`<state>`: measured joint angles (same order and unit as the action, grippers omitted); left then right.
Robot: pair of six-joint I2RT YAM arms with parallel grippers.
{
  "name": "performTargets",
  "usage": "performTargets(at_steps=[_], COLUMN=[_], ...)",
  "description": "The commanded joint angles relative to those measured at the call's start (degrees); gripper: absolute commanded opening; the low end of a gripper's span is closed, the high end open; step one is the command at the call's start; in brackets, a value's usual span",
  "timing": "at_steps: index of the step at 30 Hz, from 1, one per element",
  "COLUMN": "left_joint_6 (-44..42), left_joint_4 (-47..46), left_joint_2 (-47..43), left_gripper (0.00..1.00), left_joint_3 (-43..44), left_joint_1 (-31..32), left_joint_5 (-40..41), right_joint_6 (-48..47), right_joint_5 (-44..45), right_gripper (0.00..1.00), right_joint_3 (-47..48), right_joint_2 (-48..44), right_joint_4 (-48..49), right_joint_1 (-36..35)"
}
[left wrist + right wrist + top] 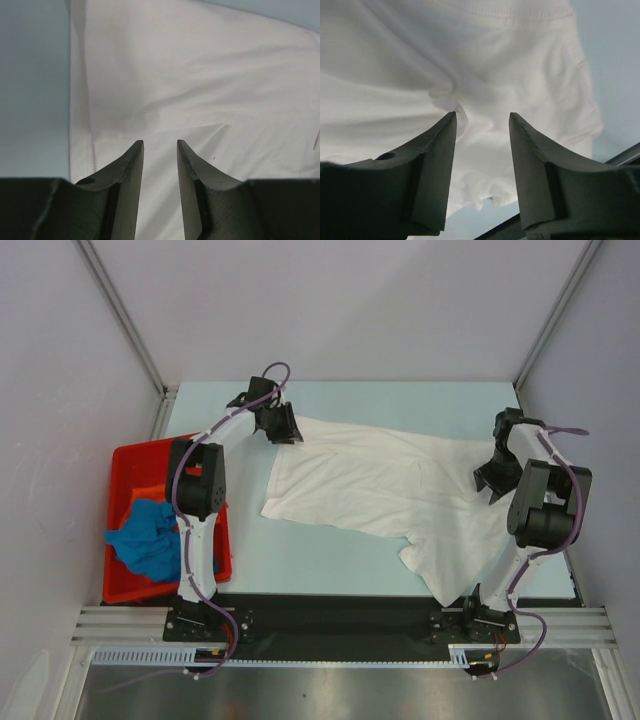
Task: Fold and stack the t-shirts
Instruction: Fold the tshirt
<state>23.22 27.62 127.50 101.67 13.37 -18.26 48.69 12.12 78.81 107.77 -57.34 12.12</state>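
A white t-shirt (385, 485) lies spread across the middle of the table, its near right part bunched toward the front edge. My left gripper (281, 427) is open over the shirt's far left corner; the cloth (200, 90) shows flat beyond its fingers, nothing between them. My right gripper (492, 478) is open above the shirt's right side; the right wrist view shows wrinkled cloth (485, 75) under the gap. A blue t-shirt (148, 538) and an orange one (148, 494) lie in the red bin.
The red plastic bin (220, 545) stands at the table's left edge, beside the left arm. Grey walls enclose the table. A black strip (330, 612) runs along the near edge by the arm bases.
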Motion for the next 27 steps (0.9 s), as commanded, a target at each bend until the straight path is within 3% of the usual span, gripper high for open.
performTargets(at_steps=[1, 3, 8, 12, 16, 22, 27], left_joint_6=[-1.7, -1.6, 2.1, 3.1, 0.3, 0.4, -0.1], left_joint_4=[-0.6, -0.3, -4.9, -7.8, -4.4, -6.8, -9.0], left_joint_2=[-3.5, -2.8, -1.5, 0.6, 6.2, 8.2, 10.6], left_gripper=[0.39, 0.38, 0.43, 0.59, 0.67, 0.67, 0.61], left_joint_3=[0.3, 1.2, 3.1, 6.3, 17.0, 17.7, 18.2], left_joint_1=[-0.3, -0.4, -1.6, -3.6, -4.6, -6.5, -7.5], left_joint_5=[-0.8, -0.3, -1.1, -0.1, 0.6, -1.5, -2.8], right_joint_6=[-10.3, -12.3, -16.3, -21.5, -30.6, -36.1, -39.4], right_joint_5=[7.0, 6.0, 4.3, 1.0, -5.4, -13.8, -17.2], right_gripper=[0.54, 0.56, 0.73, 0.78, 0.79, 0.82, 0.77], right_joint_3=[3.9, 4.9, 10.4, 12.7, 16.3, 17.8, 20.2], right_joint_2=[-4.1, -4.1, 1.2, 5.8, 9.8, 13.5, 17.3], right_joint_4=[2.9, 7.6, 15.5, 23.2, 27.2, 31.9, 32.7], right_joint_1=[-0.4, 0.3, 3.3, 6.4, 7.1, 9.5, 10.1])
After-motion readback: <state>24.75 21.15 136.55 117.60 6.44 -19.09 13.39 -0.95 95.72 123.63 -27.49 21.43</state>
